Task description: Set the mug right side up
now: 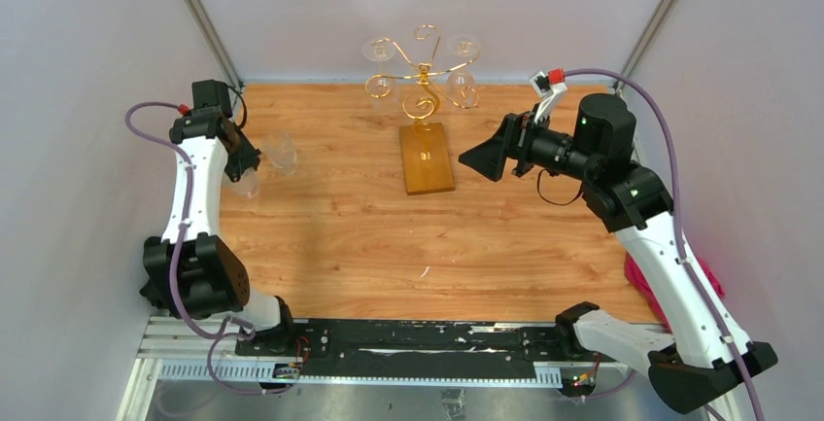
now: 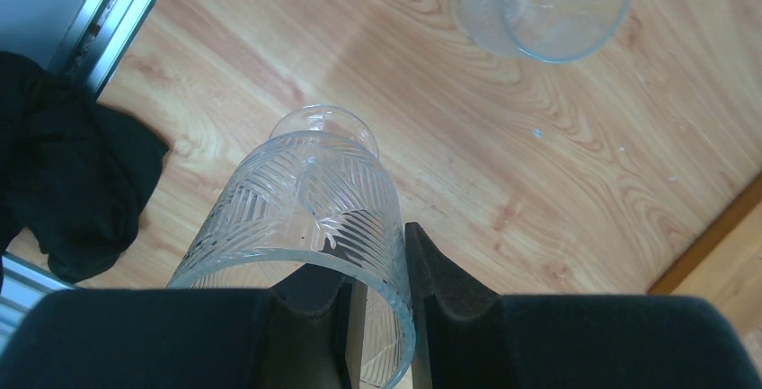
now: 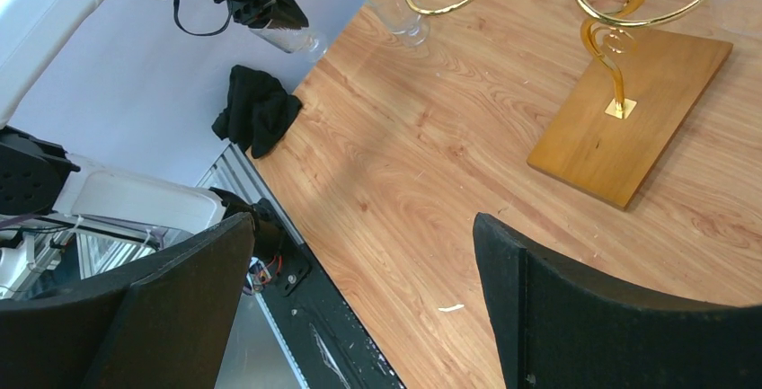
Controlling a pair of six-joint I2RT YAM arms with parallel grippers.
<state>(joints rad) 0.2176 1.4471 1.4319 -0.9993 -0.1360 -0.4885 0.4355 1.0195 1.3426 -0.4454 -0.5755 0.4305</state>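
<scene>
While the left pincer is clamped on the mug, the right pincer hangs with its fingers wide apart, holding nothing.

Left wrist view: the mug is clear cut glass with a slanted line pattern. The left pincer grips its wall at the rim, one finger inside and the other outside. The open rim faces the pincer and the closed end points down toward the bench. The mug sits tilted, not plumb. Its bottom is clear of the wood.

Top view: the mug is at the far left of the bench, close to the left edge. A second glass stands just beside it, toward the middle, apart from the pincer. The same glass shows at the top of the left wrist view, mouth up.

A black cloth lies off the bench's left edge, near the mug.

The right pincer is above the right half of the bench, pointing left, well apart from the mug. The stand is just to its left, a gold wire tree on a wooden base at the middle back, with clear glasses hung on its hooks. In the right wrist view the stand's base is ahead of the spread fingers.

A pink cloth pokes out behind the right arm at the bench's right edge.
</scene>
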